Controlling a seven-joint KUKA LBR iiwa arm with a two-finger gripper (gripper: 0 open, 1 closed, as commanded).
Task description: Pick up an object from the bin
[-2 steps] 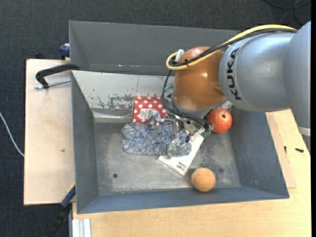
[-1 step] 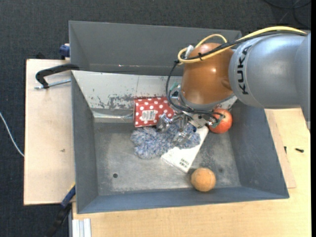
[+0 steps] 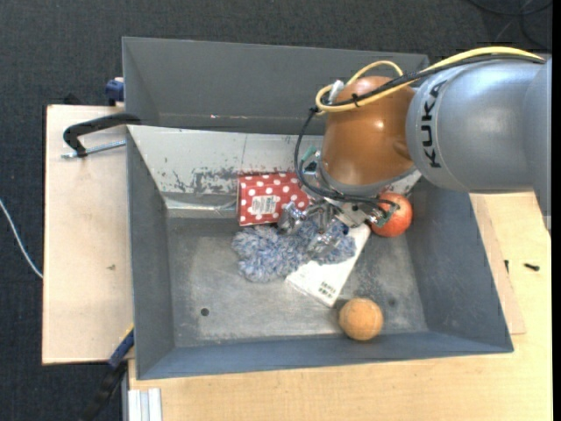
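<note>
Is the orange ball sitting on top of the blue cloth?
No, the orange ball lies on the bin floor, apart from the blue cloth.

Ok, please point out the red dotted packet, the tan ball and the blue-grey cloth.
red dotted packet (image 3: 267,198): camera view, middle of its top face.
tan ball (image 3: 360,318): camera view, middle of the ball.
blue-grey cloth (image 3: 266,254): camera view, its bare left part.

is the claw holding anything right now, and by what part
Cannot be told. The claw is down on the upper right edge of the crumpled blue-grey cloth, beside the red dotted packet.
</note>
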